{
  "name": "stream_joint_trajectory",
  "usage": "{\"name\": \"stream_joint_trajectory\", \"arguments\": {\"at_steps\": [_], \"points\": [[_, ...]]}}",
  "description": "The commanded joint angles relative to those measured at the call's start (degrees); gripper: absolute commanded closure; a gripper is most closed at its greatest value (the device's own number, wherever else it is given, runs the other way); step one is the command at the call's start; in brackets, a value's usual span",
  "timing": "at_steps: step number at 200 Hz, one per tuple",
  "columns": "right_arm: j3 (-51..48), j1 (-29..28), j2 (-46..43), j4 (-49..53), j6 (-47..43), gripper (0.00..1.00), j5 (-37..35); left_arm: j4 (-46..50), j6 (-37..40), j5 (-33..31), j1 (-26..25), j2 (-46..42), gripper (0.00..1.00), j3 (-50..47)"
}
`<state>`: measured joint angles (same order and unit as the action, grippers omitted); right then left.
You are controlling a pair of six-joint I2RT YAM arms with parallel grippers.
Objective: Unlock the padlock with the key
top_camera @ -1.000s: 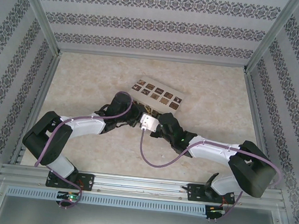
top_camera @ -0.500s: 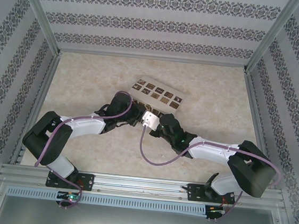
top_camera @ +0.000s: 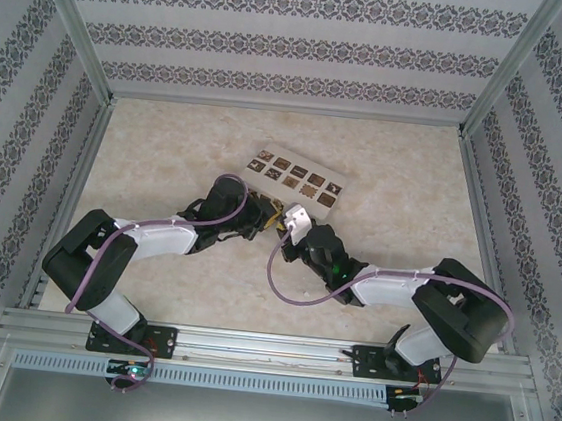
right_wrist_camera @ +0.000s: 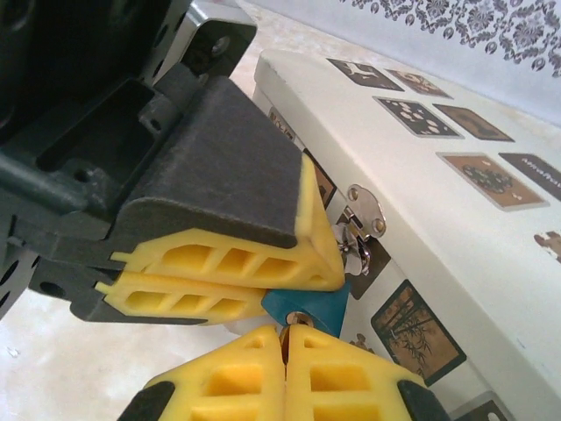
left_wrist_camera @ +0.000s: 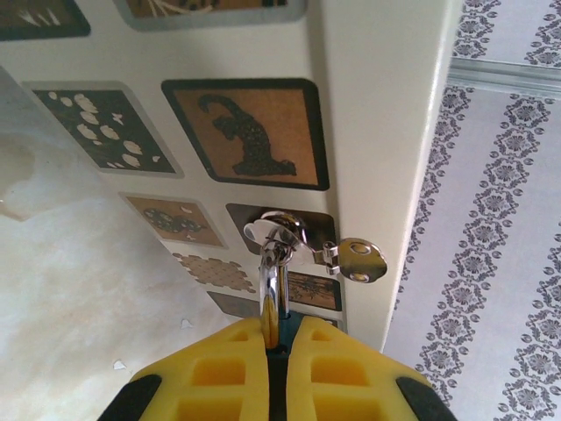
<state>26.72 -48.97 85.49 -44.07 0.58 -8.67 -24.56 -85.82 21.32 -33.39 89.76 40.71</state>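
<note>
The padlock (right_wrist_camera: 313, 306) is a small blue body hanging by its silver shackle (left_wrist_camera: 272, 285) from the hasp (left_wrist_camera: 355, 260) on the front of the beige box (top_camera: 299, 180). My left gripper (left_wrist_camera: 277, 331) is shut on the padlock, its yellow fingers (right_wrist_camera: 219, 254) clamped flat on the body. My right gripper (right_wrist_camera: 285, 335) is shut just below the padlock. A thin sliver of the key (right_wrist_camera: 284, 342) shows between its pads. The key's tip sits at the keyhole (right_wrist_camera: 299, 318) on the padlock's underside. How deep it goes is hidden.
The box lies at the table's middle, its lid covered with dark patterned squares (left_wrist_camera: 247, 132). Both forearms converge on its near side, a purple cable (top_camera: 283, 291) looping between them. Patterned walls (top_camera: 298, 46) enclose the table on three sides.
The right wrist has turned, its elbow drawing in. The left arm has stayed almost still, with both grips unchanged.
</note>
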Motion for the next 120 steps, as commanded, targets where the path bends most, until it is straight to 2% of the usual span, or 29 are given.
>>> {"name": "stream_joint_trajectory", "arguments": {"at_steps": [1,62,79,120], "points": [[-0.7,0.4,1.1,-8.8,7.1,1.0,1.3,-4.5,-0.5,1.8,-2.4,-0.4,1.0,-0.9],[-3.4,0.4,4.6,-12.0,7.2,1.0,0.8,-6.6,-0.3,0.9,-2.4,1.7,1.0,-1.8],[-4.2,0.4,5.7,-13.5,7.5,1.0,0.8,-6.5,-0.1,0.5,-2.5,2.3,0.92,-1.9],[-5.2,0.5,7.2,-15.1,7.9,1.0,0.8,-4.1,1.3,-1.1,-2.3,2.4,0.79,-2.0]]}}
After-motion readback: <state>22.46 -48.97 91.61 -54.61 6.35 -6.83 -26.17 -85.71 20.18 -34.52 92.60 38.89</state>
